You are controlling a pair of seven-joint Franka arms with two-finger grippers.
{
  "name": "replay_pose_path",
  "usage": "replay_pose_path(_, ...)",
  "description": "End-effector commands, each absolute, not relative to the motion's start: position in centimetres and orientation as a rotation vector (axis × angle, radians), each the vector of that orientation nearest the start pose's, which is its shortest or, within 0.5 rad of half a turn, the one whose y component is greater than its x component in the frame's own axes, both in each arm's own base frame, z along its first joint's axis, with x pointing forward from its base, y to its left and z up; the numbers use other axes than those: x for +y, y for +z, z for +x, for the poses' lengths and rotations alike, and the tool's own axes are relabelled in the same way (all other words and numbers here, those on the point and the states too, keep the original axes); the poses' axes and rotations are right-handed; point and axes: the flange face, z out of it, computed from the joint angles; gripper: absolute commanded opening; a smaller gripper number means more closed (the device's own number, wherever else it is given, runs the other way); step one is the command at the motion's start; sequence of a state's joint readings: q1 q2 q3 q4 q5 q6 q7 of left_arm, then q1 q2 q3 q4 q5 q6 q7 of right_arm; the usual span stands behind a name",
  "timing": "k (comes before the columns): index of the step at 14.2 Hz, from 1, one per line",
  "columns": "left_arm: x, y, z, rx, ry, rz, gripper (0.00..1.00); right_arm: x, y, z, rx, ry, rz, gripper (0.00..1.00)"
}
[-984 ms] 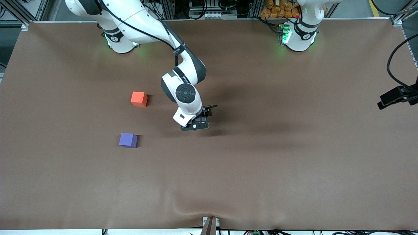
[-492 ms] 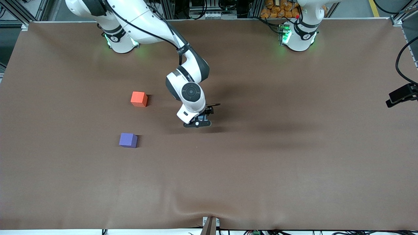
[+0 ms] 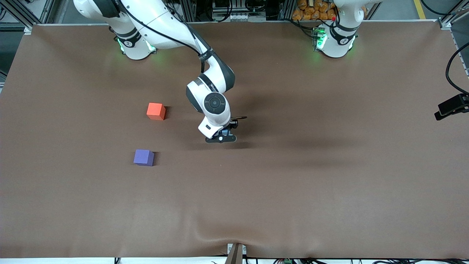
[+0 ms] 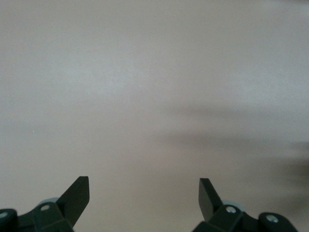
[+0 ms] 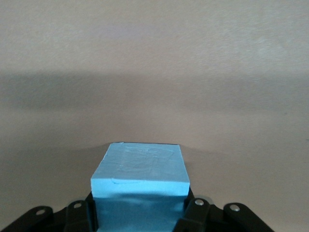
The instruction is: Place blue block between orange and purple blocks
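The blue block [image 5: 140, 179] sits between the fingers of my right gripper [image 5: 141, 208], which press on its two sides. In the front view this right gripper [image 3: 221, 138] is low over the middle of the table, and only a sliver of the blue block [image 3: 226, 130] shows under the wrist. The orange block [image 3: 155, 111] and the purple block [image 3: 143, 157] lie on the table toward the right arm's end, the purple one nearer the front camera. My left gripper [image 4: 144, 186] is open and empty over bare table, and it shows at the edge of the front view [image 3: 452, 106].
The brown table cover [image 3: 293, 183] is bare apart from the blocks. A small mount [image 3: 235, 252] sits at the table's front edge. The arm bases [image 3: 335, 40] stand along the edge farthest from the camera.
My right gripper has shifted a little toward the left arm's end and come lower over the table. My left gripper has drifted toward its own end of the table. The orange and purple blocks have not moved.
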State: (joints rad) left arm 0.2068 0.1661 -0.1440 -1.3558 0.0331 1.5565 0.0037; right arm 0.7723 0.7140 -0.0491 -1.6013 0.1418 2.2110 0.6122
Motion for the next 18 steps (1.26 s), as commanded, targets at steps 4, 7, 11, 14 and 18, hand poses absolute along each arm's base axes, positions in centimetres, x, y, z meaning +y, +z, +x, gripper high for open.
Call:
replay_pose_path(4,3.6,63.7,58.4,-0.077,-0.050,-3.142,1.00,34.6,29.5,55.9,0.185,0.273,-3.125,0.39)
replay_pose_path(7,2.8,63.7,58.4,-0.072,-0.058,-3.143,1.00,26.7,30.6,56.0,0.143,0.307,-3.109,0.39)
replay_pose_path(11,0.9,63.5,58.6,-0.140,-0.056,-3.145,1.00,16.8,29.5,55.6,0.162,0.400,-3.087,0.39)
replay_pose_path(14,0.5,63.6,59.1,-0.192,-0.097,-3.143,1.00,13.1,27.8,54.2,0.196,0.464,-3.077,0.38)
replay_pose_path(18,-0.1,64.2,58.5,-0.180,-0.095,-3.144,1.00,10.5,24.8,53.8,0.145,0.392,-3.070,0.37)
